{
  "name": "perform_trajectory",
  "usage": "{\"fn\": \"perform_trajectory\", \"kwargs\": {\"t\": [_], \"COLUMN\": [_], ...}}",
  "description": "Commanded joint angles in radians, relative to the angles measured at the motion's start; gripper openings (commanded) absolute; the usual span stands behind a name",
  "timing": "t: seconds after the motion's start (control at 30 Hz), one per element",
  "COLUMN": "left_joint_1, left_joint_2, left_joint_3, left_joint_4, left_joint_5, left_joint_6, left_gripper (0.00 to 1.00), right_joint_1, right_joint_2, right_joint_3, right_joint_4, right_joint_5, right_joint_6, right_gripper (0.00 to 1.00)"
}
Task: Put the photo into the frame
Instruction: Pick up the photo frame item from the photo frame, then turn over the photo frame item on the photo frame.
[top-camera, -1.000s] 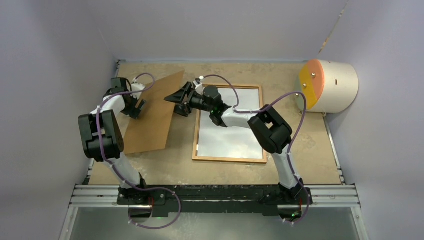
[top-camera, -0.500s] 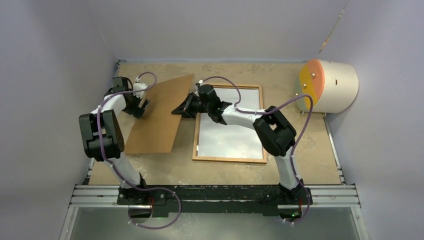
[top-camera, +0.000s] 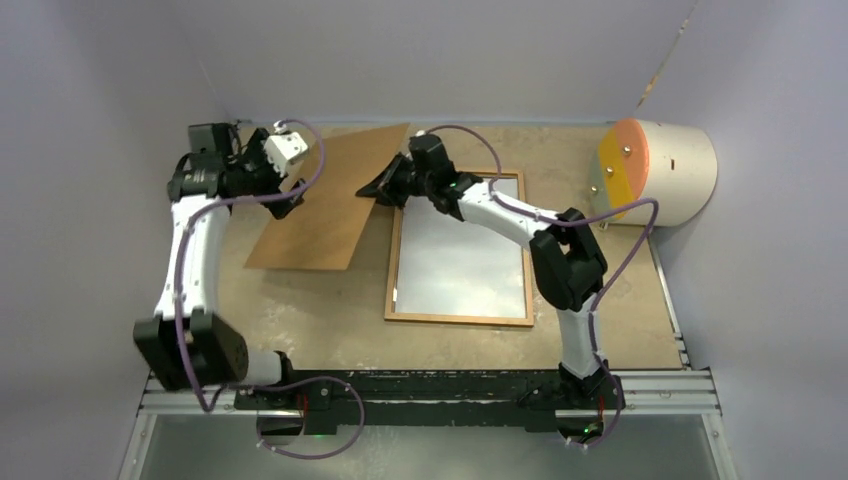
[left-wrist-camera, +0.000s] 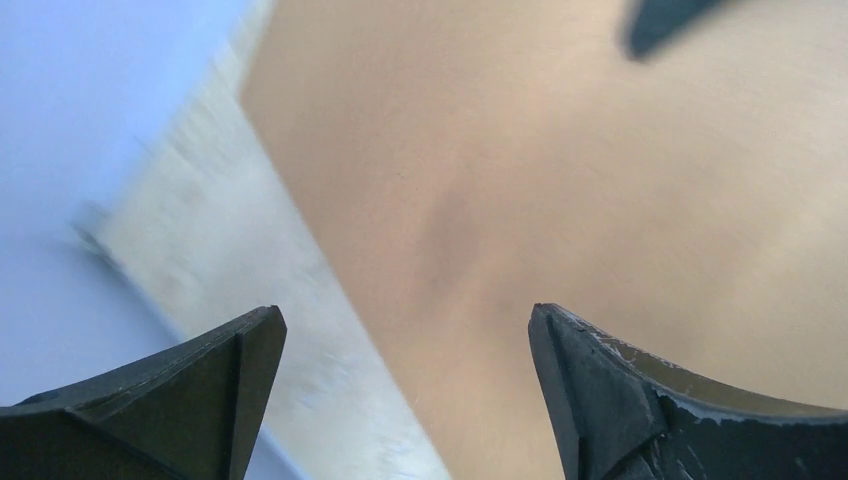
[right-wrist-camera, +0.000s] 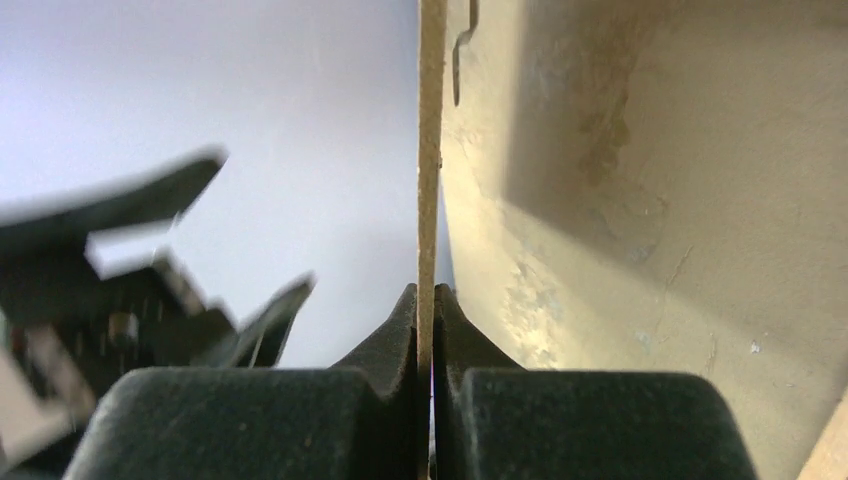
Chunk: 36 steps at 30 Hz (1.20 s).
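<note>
The thin wooden frame (top-camera: 458, 319) lies flat at mid-table. A white sheet (top-camera: 460, 250) fills it, apparently the photo with its plain back up. Left of it, the brown backing board (top-camera: 330, 200) is tilted, its right edge raised. My right gripper (top-camera: 385, 188) is shut on that edge; in the right wrist view the board's thin edge (right-wrist-camera: 431, 150) stands pinched between the jaws of the right gripper (right-wrist-camera: 426, 300). My left gripper (top-camera: 288, 203) hovers open at the board's left side. The left wrist view shows the left gripper (left-wrist-camera: 405, 340) holding nothing above the board (left-wrist-camera: 560, 180).
A white cylinder with an orange face (top-camera: 660, 170) lies at the back right corner. Walls close in the table on the left, back and right. The metal rail (top-camera: 430, 385) with both arm bases runs along the near edge.
The right gripper has closed on the board's right edge and carried it toward the back. The left gripper has opened wider and risen as its arm swung outward.
</note>
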Motion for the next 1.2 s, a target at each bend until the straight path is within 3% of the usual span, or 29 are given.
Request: {"fn": "perform_trajectory", "kwargs": {"t": [0.0,0.27,0.43,0.57,0.77,1.0,1.17], "left_joint_1": [0.003,0.001,0.001,0.001,0.001,0.001,0.001], "left_joint_2": [-0.233,-0.345,-0.472,-0.556,-0.6,-0.59,-0.6], "left_joint_3": [0.037,0.061,-0.05,-0.13,-0.191,-0.214,-0.24], "left_joint_4": [-0.142,-0.406,-0.37,-0.248,-0.14,-0.055,0.061], "left_joint_5": [0.303,0.388,0.396,0.415,0.434,0.382,0.356], "left_joint_6": [0.368,0.666,0.763,0.736,0.759,0.75,0.694], "left_gripper": [1.0,0.99,0.99,0.96,0.66,0.46,0.13], "right_joint_1": [-0.082,-0.141,-0.141,-0.131,-0.096,-0.064,-0.054], "right_joint_2": [-0.144,-0.235,-0.288,-0.298,-0.294,-0.27,-0.27], "right_joint_3": [0.053,-0.032,-0.11,-0.126,-0.131,-0.111,-0.128], "right_joint_4": [0.061,0.145,0.23,0.262,0.304,0.321,0.343], "right_joint_5": [-0.035,-0.08,-0.056,-0.071,-0.084,-0.097,-0.117], "right_joint_6": [0.125,0.273,0.344,0.382,0.427,0.446,0.465], "right_gripper": [0.0,0.0,0.0,0.0,0.0,0.0,0.0]}}
